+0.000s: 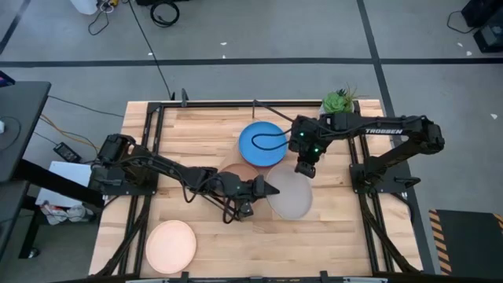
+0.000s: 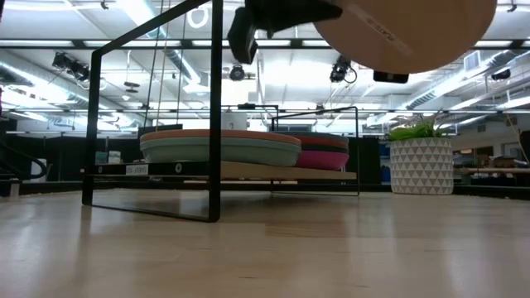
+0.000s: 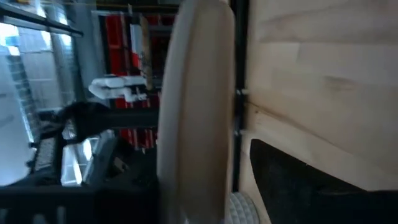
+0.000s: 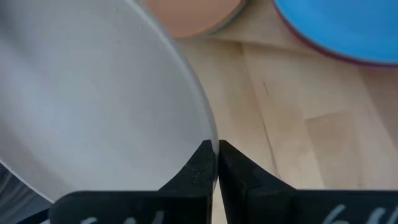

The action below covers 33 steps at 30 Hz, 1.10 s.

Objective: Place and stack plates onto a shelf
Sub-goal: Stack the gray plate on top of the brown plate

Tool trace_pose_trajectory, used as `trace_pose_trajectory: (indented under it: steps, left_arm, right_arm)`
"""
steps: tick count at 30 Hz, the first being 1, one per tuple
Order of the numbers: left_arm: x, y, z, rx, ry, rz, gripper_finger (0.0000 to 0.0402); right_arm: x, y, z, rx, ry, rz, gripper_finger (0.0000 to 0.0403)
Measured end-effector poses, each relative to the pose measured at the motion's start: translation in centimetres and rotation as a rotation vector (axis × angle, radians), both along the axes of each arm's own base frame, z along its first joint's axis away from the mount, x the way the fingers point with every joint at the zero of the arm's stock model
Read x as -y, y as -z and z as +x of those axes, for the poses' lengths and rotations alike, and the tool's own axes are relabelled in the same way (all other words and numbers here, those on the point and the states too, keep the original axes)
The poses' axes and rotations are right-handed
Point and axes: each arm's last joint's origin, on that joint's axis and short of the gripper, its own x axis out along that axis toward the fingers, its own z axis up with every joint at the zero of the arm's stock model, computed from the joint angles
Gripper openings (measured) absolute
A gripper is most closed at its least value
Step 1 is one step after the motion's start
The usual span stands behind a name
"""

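Note:
A grey plate (image 1: 289, 196) hangs in the air between both grippers, just near of the shelf; in the low view its underside (image 2: 406, 33) shows high above the table. My left gripper (image 1: 269, 189) is at its left rim, my right gripper (image 1: 304, 168) at its far rim. On the shelf board (image 2: 248, 171) lie a teal plate topped by a terracotta one (image 2: 219, 147) and a magenta one (image 2: 323, 154). The bright blue plate (image 1: 263, 144) tops the right stack, and the terracotta plate (image 1: 234, 167) shows beside it. My left gripper comes level from the table's left at the grey plate's left rim (image 1: 275, 192) and is still closing on it; its fingers do not show in its wrist view, where the plate stands edge-on (image 3: 193, 112). The plate is lifted clear. My right gripper pinches the grey plate's far rim (image 4: 210, 134) between its two fingertips (image 4: 200, 165), coming from above and the far side. Only the rim's edge sits between the tips. The plate is clear of the table, roughly level.
A pale peach plate (image 1: 170, 245) lies on the table near the left near corner. A potted plant (image 1: 339, 101) stands at the far right, white patterned pot (image 2: 422, 164). The shelf's black wire leg (image 2: 215, 108) stands close to the low camera. Bare wood lies near of the shelf.

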Motion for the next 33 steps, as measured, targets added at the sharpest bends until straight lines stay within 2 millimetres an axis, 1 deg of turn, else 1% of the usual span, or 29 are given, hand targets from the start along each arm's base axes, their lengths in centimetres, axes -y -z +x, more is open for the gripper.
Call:
trace_pose_trajectory:
  steps: [4,8,10,12,15,18,20,23,26,28,30,33]
  left_arm:
    - [0.0,-0.1,0.0,0.012,0.010,-0.011,0.0157]
    - [-0.1,-0.1,0.1,0.008,0.002,-0.046,0.0105]
    - [-0.2,0.0,0.0,-0.008,-0.001,-0.054,0.0086]
    - [-0.2,0.3,0.0,-0.026,-0.003,-0.054,0.0073]
    - [-0.2,0.3,0.0,-0.027,-0.004,-0.057,0.0069]
    - [-0.2,0.2,0.0,-0.016,-0.014,-0.086,0.0070]
    - [-0.2,0.0,0.0,-0.015,-0.022,-0.120,0.0069]
    - [-0.3,-0.2,-0.1,-0.007,-0.044,-0.165,0.0062]
    - [-0.4,-0.5,-0.3,0.011,-0.124,-0.194,0.0058]
    - [-0.2,-0.7,-0.5,0.034,-0.215,-0.231,0.0058]
    - [0.0,-1.1,-0.7,0.079,-0.341,-0.282,0.0057]
    - [0.6,-2.7,-1.0,0.202,-0.580,-0.391,0.0057]
  right_arm:
    - [0.2,-0.4,0.1,0.023,-0.013,-0.016,0.0026]
    - [0.4,-0.4,0.1,0.026,-0.006,-0.020,0.0048]
    - [0.6,-0.5,0.1,0.032,-0.001,-0.021,0.0058]
    - [0.7,-0.7,0.0,0.045,0.004,-0.021,0.0068]
    - [1.0,-1.4,-0.3,0.075,0.016,-0.024,0.0083]
    - [1.3,-3.2,-0.5,0.124,0.035,-0.044,0.0098]
    - [1.5,-5.0,-0.9,0.157,0.053,-0.072,0.0106]
    - [1.7,-7.9,-1.8,0.204,0.084,-0.163,0.0112]
    - [1.7,-10.6,-2.9,0.245,0.130,-0.271,0.0112]
    - [1.7,-12.2,-3.8,0.284,0.157,-0.332,0.0112]
    - [1.5,-13.4,-4.7,0.319,0.183,-0.378,0.0112]
    - [1.3,-14.4,-6.1,0.360,0.214,-0.432,0.0112]
